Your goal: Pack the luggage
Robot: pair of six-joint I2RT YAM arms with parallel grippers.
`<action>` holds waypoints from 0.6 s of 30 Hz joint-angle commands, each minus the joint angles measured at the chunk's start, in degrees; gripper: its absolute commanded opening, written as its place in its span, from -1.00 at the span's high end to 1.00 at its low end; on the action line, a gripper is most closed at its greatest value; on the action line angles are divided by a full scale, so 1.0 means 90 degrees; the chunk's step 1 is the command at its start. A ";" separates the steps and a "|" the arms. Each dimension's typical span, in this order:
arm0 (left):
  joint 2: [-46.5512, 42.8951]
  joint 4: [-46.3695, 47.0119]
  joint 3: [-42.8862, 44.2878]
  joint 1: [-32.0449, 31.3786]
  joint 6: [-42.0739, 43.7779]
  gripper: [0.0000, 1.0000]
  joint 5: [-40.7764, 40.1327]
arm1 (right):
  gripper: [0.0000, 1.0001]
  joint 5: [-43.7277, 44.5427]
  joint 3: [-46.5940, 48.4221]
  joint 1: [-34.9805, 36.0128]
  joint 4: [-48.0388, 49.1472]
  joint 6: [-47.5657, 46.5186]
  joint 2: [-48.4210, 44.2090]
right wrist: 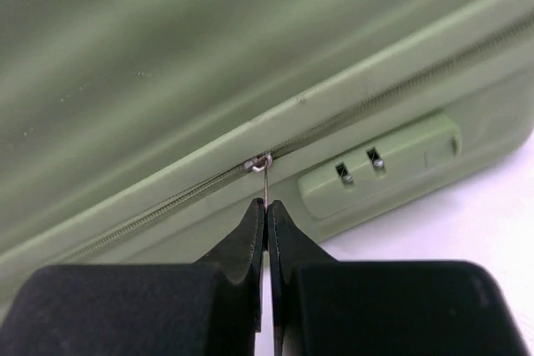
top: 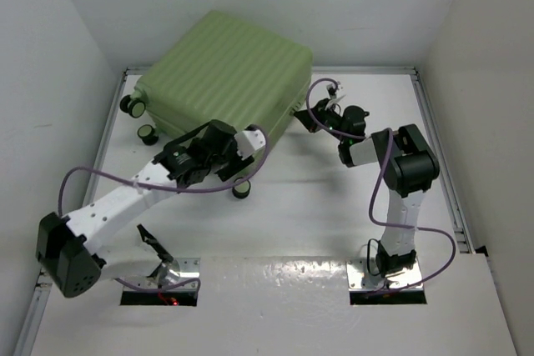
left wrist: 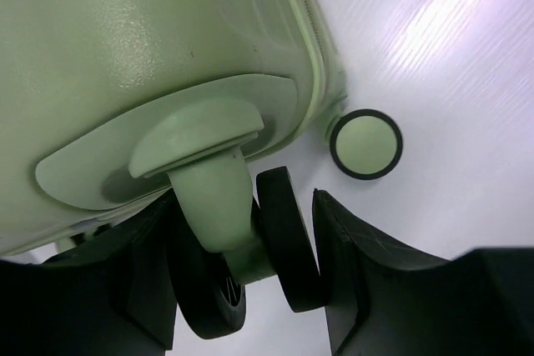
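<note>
The light-green ribbed luggage (top: pixel 225 64) lies closed at the back of the table, wheels to the left and front. My left gripper (top: pixel 229 171) is at its front corner; in the left wrist view the gripper (left wrist: pixel 242 231) has its jaws on both sides of a black double caster wheel (left wrist: pixel 284 239), touching it. A second wheel (left wrist: pixel 365 143) with a green cap sits beside it. My right gripper (top: pixel 313 118) is at the suitcase's right side; in the right wrist view it (right wrist: pixel 266 206) is shut on the thin metal zipper pull (right wrist: pixel 264 183), just left of the combination lock (right wrist: pixel 380 164).
Two more wheels (top: pixel 132 106) (top: pixel 148 133) stick out at the suitcase's left side. White walls close in on the left, back and right. A small black object (top: pixel 155 243) lies near the left arm's base. Purple cables loop around both arms.
</note>
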 commanded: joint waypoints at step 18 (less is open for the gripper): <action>-0.0888 -0.0363 -0.0879 0.1554 0.3002 1.00 0.1151 | 1.00 -0.0709 0.0806 0.0228 -0.0339 -0.1129 -0.0150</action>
